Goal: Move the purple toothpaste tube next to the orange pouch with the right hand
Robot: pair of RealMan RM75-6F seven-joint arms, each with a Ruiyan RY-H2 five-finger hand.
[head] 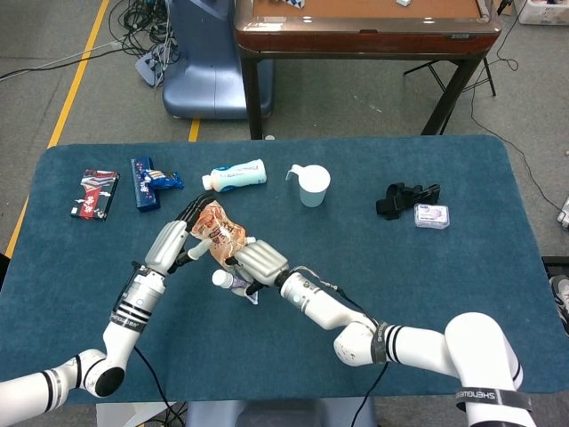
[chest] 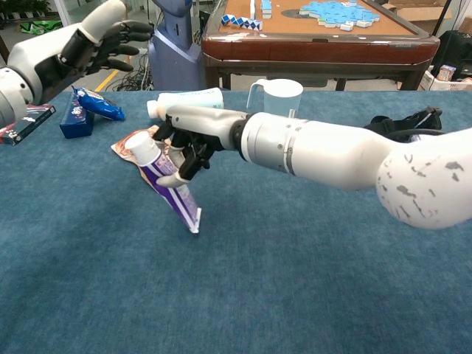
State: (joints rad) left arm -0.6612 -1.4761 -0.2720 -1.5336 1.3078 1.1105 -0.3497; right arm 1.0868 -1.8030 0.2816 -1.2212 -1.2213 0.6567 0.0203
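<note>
Right robot hand (chest: 184, 144) pinching purple toothpaste tube (chest: 168, 186), tail touching tabletop (chest: 295, 280) just near orange pouch (head: 217, 230); left robot hand (chest: 110, 37) spread, lifted clear.

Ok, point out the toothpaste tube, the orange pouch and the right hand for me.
toothpaste tube (chest: 175, 193), chest view, on its purple body below the cap.
orange pouch (head: 220, 228), head view, on its printed face.
right hand (chest: 193, 133), chest view, on the back of the hand.
</note>
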